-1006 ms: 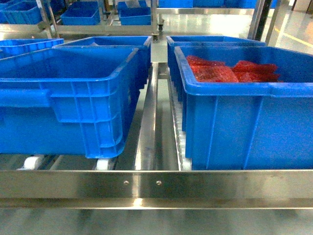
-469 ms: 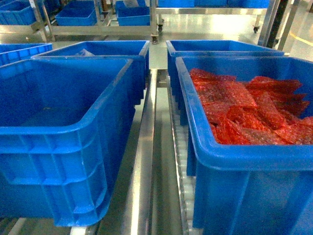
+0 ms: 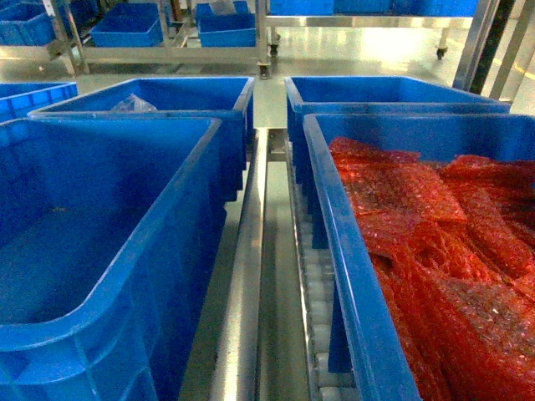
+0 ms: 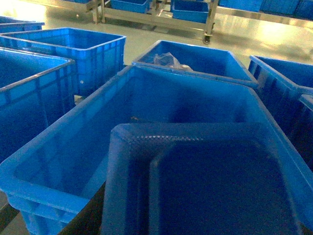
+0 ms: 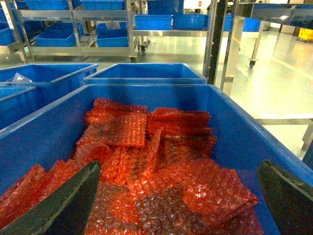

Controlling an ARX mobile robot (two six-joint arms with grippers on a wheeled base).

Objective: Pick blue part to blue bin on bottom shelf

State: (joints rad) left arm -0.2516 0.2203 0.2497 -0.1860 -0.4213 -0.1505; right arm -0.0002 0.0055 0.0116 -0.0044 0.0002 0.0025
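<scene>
1. Right tool [image 5: 178,166]: fingers [image 5: 63,205] spread wide, nothing between them. Hangs over the front-right bin [image 5: 234,122], above the red bubble-wrap bags [image 5: 127,132] that fill it.
2. Left tool: fingers only partly visible in left wrist view, and neither tool shows in head view. Cannot tell if wide, narrow or gripping.
3. Blue part [image 4: 205,181]: flat, tray-like piece with raised rim and textured edge. Fills lower half of left wrist view, close under the cam, over the open top of the blue bin [image 4: 195,98]. Contact w/ bin: can't tell.
4. Blue bin = front-left one on bottom shelf [image 3: 247,276]. No loose items seen on the visible part of its floor.
5. Shelf: lengthwise steel bar runs between L and R bin rows; white roller track [image 3: 316,284] just beside it, under the R row.
6. Rear-left bin [image 3: 192,88] sits directly behind the blue bin and holds a clear plastic bag [image 3: 134,104].
</scene>
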